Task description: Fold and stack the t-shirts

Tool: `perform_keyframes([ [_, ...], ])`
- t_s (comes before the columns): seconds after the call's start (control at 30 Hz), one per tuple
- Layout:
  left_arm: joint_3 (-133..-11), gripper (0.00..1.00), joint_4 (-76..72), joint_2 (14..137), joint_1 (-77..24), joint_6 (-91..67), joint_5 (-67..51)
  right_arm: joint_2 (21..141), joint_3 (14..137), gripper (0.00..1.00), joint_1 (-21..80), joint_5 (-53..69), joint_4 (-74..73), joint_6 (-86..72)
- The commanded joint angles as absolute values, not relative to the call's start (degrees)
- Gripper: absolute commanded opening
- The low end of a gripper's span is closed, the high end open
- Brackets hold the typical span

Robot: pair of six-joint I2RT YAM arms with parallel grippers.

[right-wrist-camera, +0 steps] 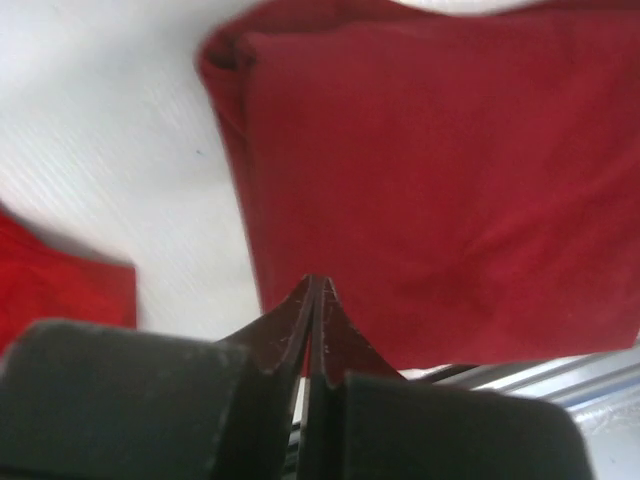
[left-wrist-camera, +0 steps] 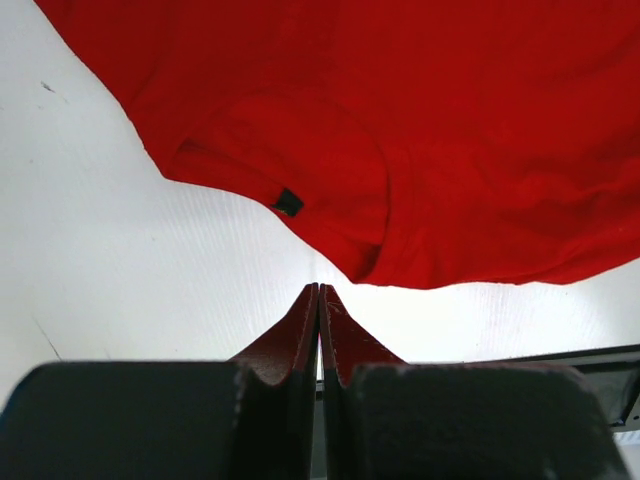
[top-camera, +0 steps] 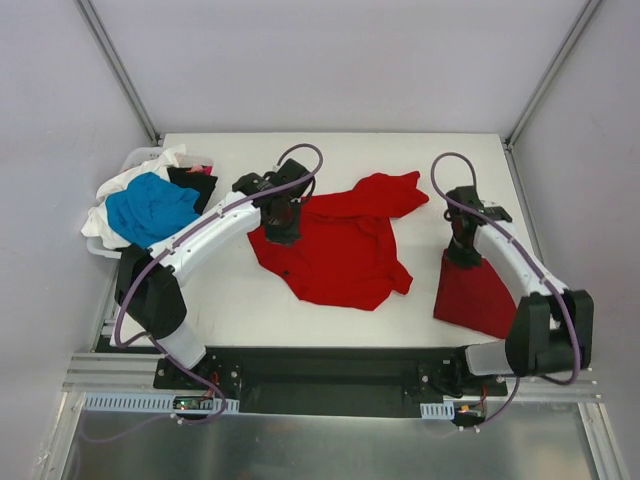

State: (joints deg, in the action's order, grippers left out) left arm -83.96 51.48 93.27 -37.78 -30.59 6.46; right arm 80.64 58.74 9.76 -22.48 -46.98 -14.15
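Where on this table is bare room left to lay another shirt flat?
Widest: the back strip of the table behind the crumpled red shirt. Also the near patch between the left arm and that shirt. Crowded: the back-left corner's shirt pile; only a narrow gap before the folded red shirt.

The left arm (top-camera: 205,240) and the right arm (top-camera: 517,257) are built of white tubular links joined by bulky black joint housings. A purple cable (top-camera: 300,147) is looped along each. The fingers (left-wrist-camera: 296,340) are shaped as dark reddish-brown tapered wedges, set in matte black blocks.
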Motion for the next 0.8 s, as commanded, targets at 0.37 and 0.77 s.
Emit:
perform_keyframes([
  [0.37,-85.5,0.00,53.4,94.8,-38.5,-29.7,9.0,75.1,43.2,0.01,8.9,-8.6,-40.7,-13.6],
  [0.77,-82.6,0.00,53.4,92.2,-38.5,-30.3,11.8,78.7,42.1,0.01,9.8,-8.2,-41.2,-14.0],
])
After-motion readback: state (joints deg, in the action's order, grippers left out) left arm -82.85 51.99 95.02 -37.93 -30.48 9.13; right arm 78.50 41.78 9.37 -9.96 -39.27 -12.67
